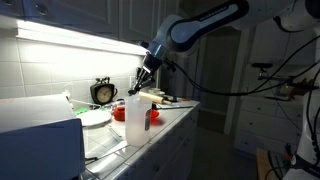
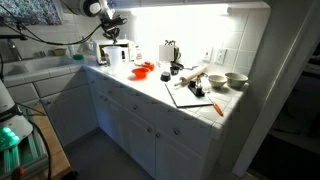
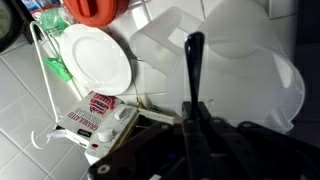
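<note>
Surface (image 1: 176, 116): tiled kitchen counter, lit from under the cabinets.

Jug (image 1: 134, 112): translucent plastic, standing upright, directly below my hand (image 1: 146, 74).

Plate (image 3: 95, 58): white, lying flat just beside the jug, so it sits stable.

Utensil (image 3: 193, 72): slim and dark. My hand is clamped on one end of it, which leaves the free length reaching out over the jug. Whether its tip touches the jug, I cannot tell.

Packet (image 3: 98, 110): red-labelled, lying flat near the jug, on the plate's side.
</note>
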### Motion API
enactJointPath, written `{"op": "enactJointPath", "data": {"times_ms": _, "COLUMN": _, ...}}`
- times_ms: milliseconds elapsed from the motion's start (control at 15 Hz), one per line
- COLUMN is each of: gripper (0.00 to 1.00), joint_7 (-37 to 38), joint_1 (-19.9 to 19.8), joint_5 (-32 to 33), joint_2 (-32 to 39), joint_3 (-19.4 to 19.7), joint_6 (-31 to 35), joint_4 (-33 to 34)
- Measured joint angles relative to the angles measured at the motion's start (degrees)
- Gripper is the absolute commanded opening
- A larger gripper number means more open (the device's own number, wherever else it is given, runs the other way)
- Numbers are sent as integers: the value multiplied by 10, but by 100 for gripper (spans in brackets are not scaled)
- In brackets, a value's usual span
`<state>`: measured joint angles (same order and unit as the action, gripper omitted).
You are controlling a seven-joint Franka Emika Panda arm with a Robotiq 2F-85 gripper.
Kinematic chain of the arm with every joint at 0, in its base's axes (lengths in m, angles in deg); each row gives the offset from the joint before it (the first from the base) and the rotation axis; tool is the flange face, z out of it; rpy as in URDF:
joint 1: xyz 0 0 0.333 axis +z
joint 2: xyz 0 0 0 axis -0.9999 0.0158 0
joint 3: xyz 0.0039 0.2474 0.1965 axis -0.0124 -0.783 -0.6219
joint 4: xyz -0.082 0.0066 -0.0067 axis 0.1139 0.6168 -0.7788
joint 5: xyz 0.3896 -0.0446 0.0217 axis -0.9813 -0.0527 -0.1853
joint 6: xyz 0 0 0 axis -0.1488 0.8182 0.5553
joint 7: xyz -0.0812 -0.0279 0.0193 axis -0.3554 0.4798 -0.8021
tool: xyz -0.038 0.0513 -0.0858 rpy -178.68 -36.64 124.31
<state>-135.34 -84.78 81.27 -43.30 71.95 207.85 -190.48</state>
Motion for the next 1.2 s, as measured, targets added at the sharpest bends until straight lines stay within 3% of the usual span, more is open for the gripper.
{"op": "enactJointPath", "data": {"times_ms": 533, "gripper": 2, "joint_7": -20, "joint_1": 0, "joint_5": -14, "joint_2": -43, "joint_3": 0, "joint_6": 117, "joint_4": -86}}
{"op": "enactJointPath", "data": {"times_ms": 1200, "gripper": 2, "joint_7": -60, "joint_1": 0, "joint_5": -69, "joint_2": -64, "joint_3": -2, "joint_6": 217, "joint_4": -135}}
